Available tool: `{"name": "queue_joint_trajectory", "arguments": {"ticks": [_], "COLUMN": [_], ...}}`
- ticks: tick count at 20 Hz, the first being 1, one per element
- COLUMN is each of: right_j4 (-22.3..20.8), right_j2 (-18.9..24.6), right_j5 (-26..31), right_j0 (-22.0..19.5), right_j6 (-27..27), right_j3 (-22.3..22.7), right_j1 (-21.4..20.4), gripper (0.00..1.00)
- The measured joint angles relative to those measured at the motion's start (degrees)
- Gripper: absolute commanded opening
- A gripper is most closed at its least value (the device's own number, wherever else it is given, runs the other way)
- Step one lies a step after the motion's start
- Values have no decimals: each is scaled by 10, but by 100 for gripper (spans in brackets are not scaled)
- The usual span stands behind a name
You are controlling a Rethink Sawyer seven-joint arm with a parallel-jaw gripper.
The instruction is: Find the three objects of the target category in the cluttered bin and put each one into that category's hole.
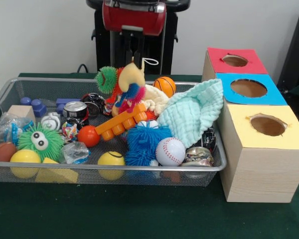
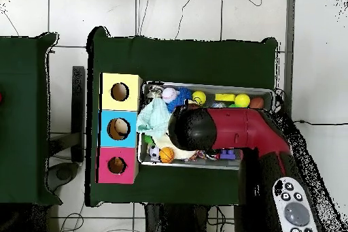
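Observation:
The wire mesh bin (image 1: 114, 169) sits mid-table, full of toys; it also shows in the overhead view (image 2: 204, 84). The red-faced hole (image 1: 234, 60) is the farthest of three box holes to the bin's right; in the overhead view it is (image 2: 117, 165). My gripper (image 1: 133, 59) hangs over the bin's back middle, right at the top of a cream plush toy (image 1: 131, 79) with red, pink and blue tufts that hangs from my closed fingers above the pile. In the overhead view the arm's black head (image 2: 192, 128) hides the gripper.
In the bin lie a baseball (image 1: 170, 151), a small basketball (image 1: 165, 85), yellow balls (image 1: 111, 160), a blue spiky ball (image 1: 145, 142), a mint cloth (image 1: 192, 112) and an orange brick (image 1: 122, 123). The blue hole (image 1: 248, 88) and yellow hole (image 1: 267, 125) are nearer.

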Motion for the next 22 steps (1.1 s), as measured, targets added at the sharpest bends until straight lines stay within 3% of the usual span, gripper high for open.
{"name": "queue_joint_trajectory", "arguments": {"ticks": [10,17,22], "right_j4": [6,6,2], "right_j2": [0,4,5], "right_j5": [0,-12,-59], "right_j0": [1,1,7], "right_j6": [0,0,0], "right_j3": [61,91,125], "right_j1": [-42,-40,-29], "gripper": [0,0,0]}}
